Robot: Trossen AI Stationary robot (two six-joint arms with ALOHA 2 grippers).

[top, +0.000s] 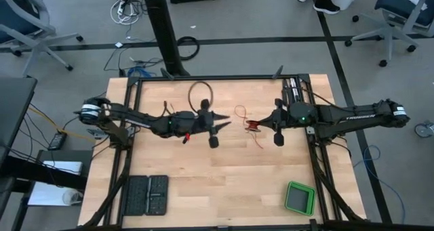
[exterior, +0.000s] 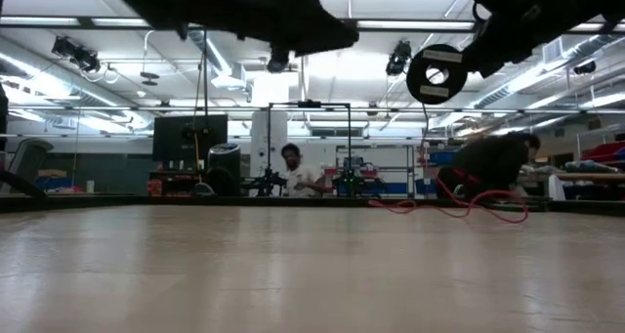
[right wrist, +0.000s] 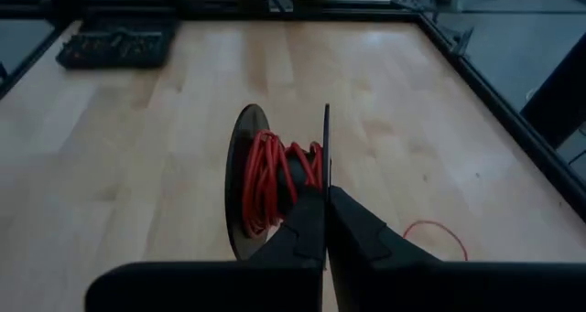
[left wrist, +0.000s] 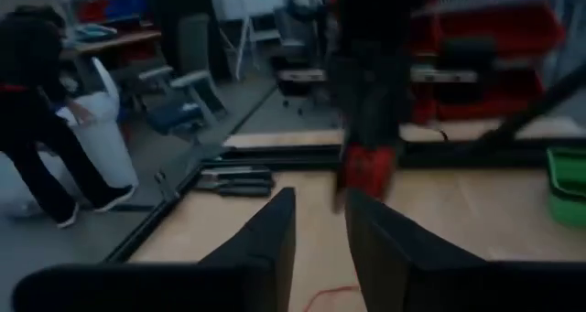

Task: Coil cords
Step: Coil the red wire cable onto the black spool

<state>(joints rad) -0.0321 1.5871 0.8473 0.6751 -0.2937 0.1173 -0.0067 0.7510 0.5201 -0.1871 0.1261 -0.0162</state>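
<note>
Spool (right wrist: 275, 188) pinched by its rim in right gripper (right wrist: 327, 202), keeping cord (right wrist: 265, 179) wound; left gripper (left wrist: 319, 222) waits nearby, jaws apart

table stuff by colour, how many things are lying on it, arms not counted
Red: 1, the red cord, partly wound on the spool that the right gripper holds by its rim
Green: 1, a green box
Black: more than 2, two dark trays side by side and some dark-handled tools at the back right corner
Total: more than 4
</note>
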